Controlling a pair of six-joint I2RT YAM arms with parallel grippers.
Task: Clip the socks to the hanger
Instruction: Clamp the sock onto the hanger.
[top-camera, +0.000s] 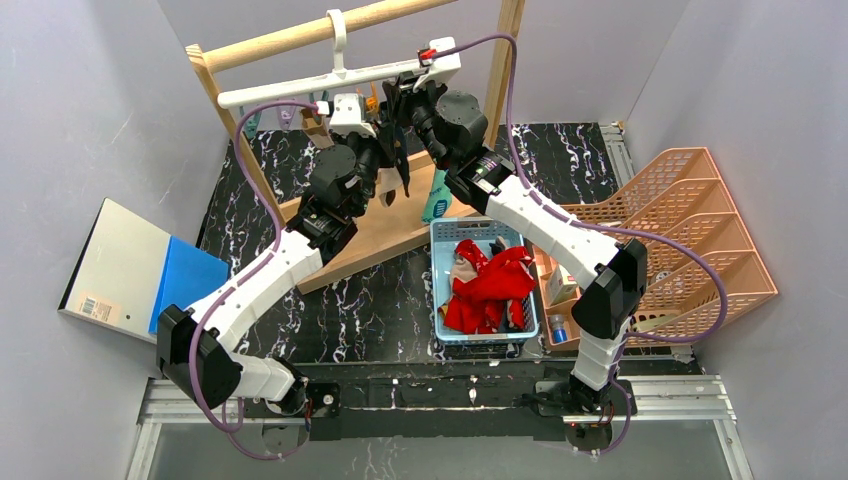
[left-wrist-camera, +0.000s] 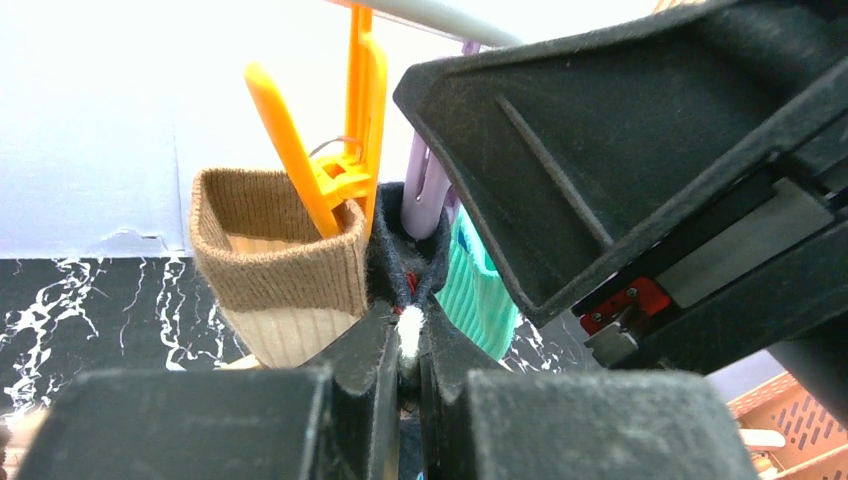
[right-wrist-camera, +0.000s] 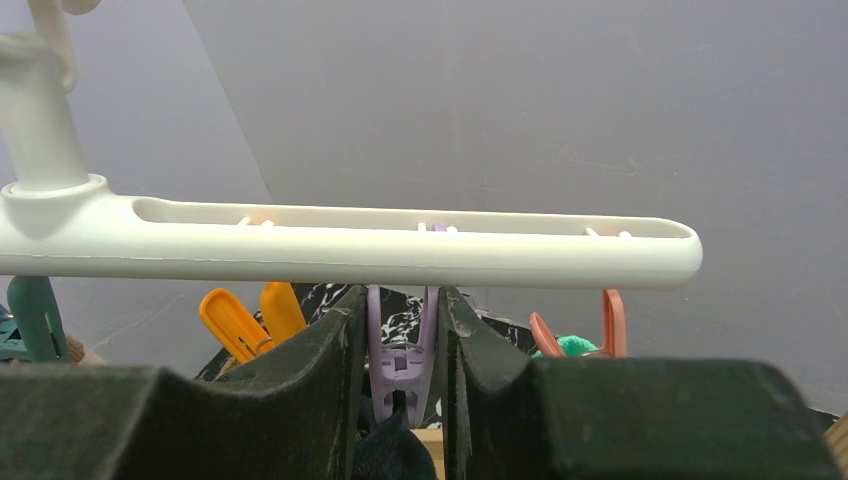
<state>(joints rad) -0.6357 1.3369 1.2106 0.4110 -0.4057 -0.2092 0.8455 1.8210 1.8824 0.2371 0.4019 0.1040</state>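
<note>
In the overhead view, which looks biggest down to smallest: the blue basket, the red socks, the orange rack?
Orange rack, largest; blue basket, next; red socks, lying inside the basket, smallest.

Arms raised, converging, left gripper (left-wrist-camera: 405, 345) clamped tight (almost fully), right gripper (right-wrist-camera: 403, 330) partway closed.

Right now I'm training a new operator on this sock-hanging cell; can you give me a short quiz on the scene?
1. Which clip under the long white plastic hanger bar sits between the right gripper's fingers? A orange, B purple, C teal.
2. True or false: the left gripper is open and empty.
3. Fill in: the brown-and-beige ribbed sock hangs from the ___ clip.
Key: 1 B, the purple plastic clip. 2 False: shut on the dark navy sock. 3 Orange plastic clip.
</note>
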